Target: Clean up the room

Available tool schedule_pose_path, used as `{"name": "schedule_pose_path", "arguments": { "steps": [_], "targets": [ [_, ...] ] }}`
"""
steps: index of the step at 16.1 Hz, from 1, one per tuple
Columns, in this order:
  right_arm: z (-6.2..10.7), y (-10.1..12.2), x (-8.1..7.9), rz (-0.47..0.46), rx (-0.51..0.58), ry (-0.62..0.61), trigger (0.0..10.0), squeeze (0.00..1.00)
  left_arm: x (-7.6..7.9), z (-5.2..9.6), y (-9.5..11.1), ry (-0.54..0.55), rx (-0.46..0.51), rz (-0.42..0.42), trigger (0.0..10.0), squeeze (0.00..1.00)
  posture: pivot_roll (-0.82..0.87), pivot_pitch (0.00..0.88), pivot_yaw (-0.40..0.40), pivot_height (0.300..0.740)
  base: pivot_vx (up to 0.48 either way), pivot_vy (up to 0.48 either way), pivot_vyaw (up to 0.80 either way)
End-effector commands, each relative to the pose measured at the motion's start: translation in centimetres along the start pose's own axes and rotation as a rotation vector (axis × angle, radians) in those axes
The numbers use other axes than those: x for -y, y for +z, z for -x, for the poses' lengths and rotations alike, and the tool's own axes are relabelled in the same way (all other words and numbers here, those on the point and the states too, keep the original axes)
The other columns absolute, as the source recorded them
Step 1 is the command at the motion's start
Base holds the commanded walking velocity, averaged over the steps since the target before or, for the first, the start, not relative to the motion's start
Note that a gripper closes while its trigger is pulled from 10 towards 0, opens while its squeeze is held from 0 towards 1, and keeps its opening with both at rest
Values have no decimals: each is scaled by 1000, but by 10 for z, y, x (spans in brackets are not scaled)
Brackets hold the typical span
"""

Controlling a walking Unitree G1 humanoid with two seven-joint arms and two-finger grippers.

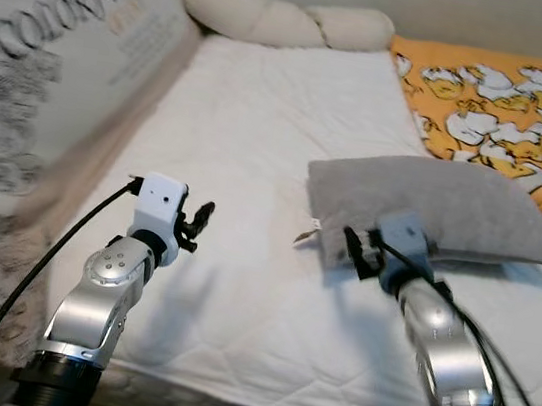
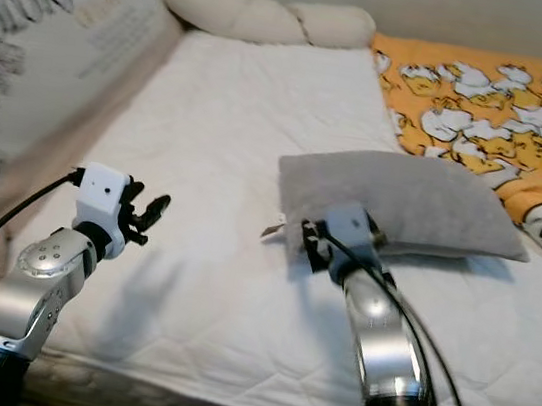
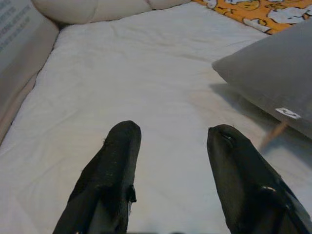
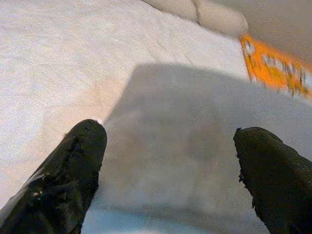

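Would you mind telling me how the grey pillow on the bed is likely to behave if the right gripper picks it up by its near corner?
The grey pillow looks plump and soft, so it would probably sag rather than stay flat. It seems light for its bulk. The open right gripper may pinch mostly fabric, so the filling might slump away.

White quilted bed [image 1: 247, 159]: grey pillow [image 1: 451, 213] right of centre, cream bolster [image 1: 277, 17] at head, orange duck-print blanket [image 1: 517, 106] far right.
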State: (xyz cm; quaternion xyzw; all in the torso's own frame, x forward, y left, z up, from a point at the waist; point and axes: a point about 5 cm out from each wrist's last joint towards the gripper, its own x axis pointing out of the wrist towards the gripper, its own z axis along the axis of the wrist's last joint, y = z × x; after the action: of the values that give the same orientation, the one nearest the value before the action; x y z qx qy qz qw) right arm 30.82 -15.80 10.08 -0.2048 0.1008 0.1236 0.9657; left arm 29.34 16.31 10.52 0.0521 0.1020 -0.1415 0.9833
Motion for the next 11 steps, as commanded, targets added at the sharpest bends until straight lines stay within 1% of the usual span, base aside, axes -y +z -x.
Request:
{"name": "schedule_pose_path", "arguments": {
  "steps": [1,3,5,7,8,9,10,11],
  "targets": [
    [-10,2,-2,119,-10,95,10000,1000,7,1,2,-70,-7,-41,10000,0,-32,0,79,740,0,0,0],
    [-17,4,-4,193,-16,150,10000,1000,10,1,2,-97,-11,-54,10000,0,-29,0,80,740,0,0,0],
    [-32,2,-15,371,-72,337,10000,1000,12,2,1,-141,-23,-76,10000,0,-16,0,77,740,0,0,0],
    [-36,-3,-20,485,-124,429,10000,1000,12,3,1,-161,-30,-87,10000,0,-15,0,76,740,0,0,0],
    [-41,-8,-24,594,-174,468,10000,745,9,3,1,-168,-35,-95,10000,0,-19,0,71,740,0,0,0],
    [-43,-9,-24,625,-184,464,10000,0,8,3,1,-168,-35,-96,10000,0,-20,0,70,740,0,0,0],
    [-45,-13,-25,709,-213,464,10000,0,8,2,1,-169,-36,-95,10000,0,-26,0,73,740,0,0,0],
    [-46,-14,-25,735,-223,467,10000,0,8,2,1,-170,-36,-95,10000,0,-26,0,73,740,0,0,0]
  ]
}}
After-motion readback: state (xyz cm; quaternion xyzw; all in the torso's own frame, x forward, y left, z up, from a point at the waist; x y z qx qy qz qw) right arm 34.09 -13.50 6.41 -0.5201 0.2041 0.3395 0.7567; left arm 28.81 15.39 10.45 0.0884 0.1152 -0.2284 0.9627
